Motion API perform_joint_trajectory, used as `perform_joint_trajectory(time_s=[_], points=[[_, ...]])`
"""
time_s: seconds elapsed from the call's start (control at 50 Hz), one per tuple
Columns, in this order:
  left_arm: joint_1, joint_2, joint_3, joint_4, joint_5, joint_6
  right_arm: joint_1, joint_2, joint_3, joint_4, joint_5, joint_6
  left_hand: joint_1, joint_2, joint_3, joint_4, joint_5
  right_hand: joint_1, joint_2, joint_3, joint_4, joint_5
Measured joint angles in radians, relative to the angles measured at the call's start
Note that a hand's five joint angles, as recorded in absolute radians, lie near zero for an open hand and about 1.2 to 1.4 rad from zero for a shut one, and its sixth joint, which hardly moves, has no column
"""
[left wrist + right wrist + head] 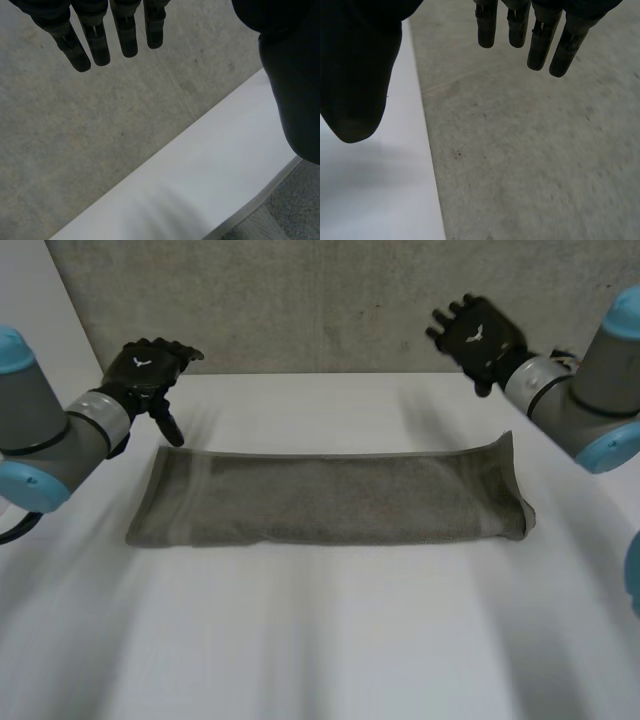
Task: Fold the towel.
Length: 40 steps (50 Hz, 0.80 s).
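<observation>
the towel (330, 502) is lying flat across the middle of the table (320, 650), already doubled into a long grey strip running from the left side to the right, with its right end sitting a little bunched and thick. the left hand (148, 372) is hovering above the table just behind the strip's left end, apart from the cloth, fingers relaxed and holding nothing. the right hand (478, 335) is hanging higher, behind and above the right end and well apart from the towel, fingers straight and spread, holding nothing either (its wrist view is looking past bare fingers (540, 47) at concrete).

judging by the strip, the step in hand is looking like an end-to-end fold. one hand should be coming down on a short end and pinching both layers together near the corners, while the other is pressing the far end so the strip is not sliding. the bunched right end is asking for smoothing first, or the fold will be lying crooked.

nothing on the table is standing in the way; beyond its far edge grey concrete (300, 300) is showing.
</observation>
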Motion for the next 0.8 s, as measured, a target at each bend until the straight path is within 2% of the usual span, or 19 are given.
perform_joint_trajectory(time_s=[0.14, 0.24, 0.32, 0.4, 0.54, 0.68, 0.8], points=[[0.008, 0.183, -0.216, 0.026, 0.002, -0.001, -0.008, -0.161, 0.1, 0.157, 0.12, 0.173, 0.0, 0.0, -0.001, 0.0, 0.0, 0.0, 0.0, 0.0, 0.0, 0.0], [0.006, 0.29, -0.396, 0.074, 0.001, 0.0, -0.019, -0.281, 0.281, 0.262, 0.15, 0.205, 0.0, 0.0, -0.001, 0.0, 0.0, -0.001, 0.0, 0.0, 0.0, 0.0], [0.004, 0.353, -0.515, 0.121, -0.001, 0.0, -0.027, -0.358, 0.452, 0.278, 0.154, 0.212, 0.0, 0.0, -0.001, 0.0, 0.0, -0.001, 0.0, 0.0, 0.0, 0.0], [-0.002, 0.409, -0.635, 0.179, -0.002, -0.002, -0.038, -0.43, 0.663, 0.221, 0.154, 0.225, 0.0, 0.0, -0.001, 0.0, 0.0, -0.001, 0.0, 0.0, 0.0, 0.0], [-0.021, 0.454, -0.785, 0.276, -0.005, -0.004, -0.072, -0.504, 0.981, 0.01, 0.162, 0.28, 0.0, 0.0, -0.001, 0.0, 0.0, 0.021, 0.006, 0.005, 0.005, 0.01], [-0.054, 0.444, -0.868, 0.359, -0.03, -0.005, -0.098, -0.495, 1.114, -0.131, 0.165, 0.306, 0.0, 0.0, -0.001, 0.0, 0.0, 0.104, 0.088, 0.089, 0.084, 0.114], [-0.065, 0.429, -0.901, 0.418, -0.055, -0.004, -0.14, -0.423, 1.117, -0.201, 0.168, 0.296, 0.0, 0.0, -0.001, 0.0, 0.0, 0.188, 0.175, 0.189, 0.177, 0.206]])
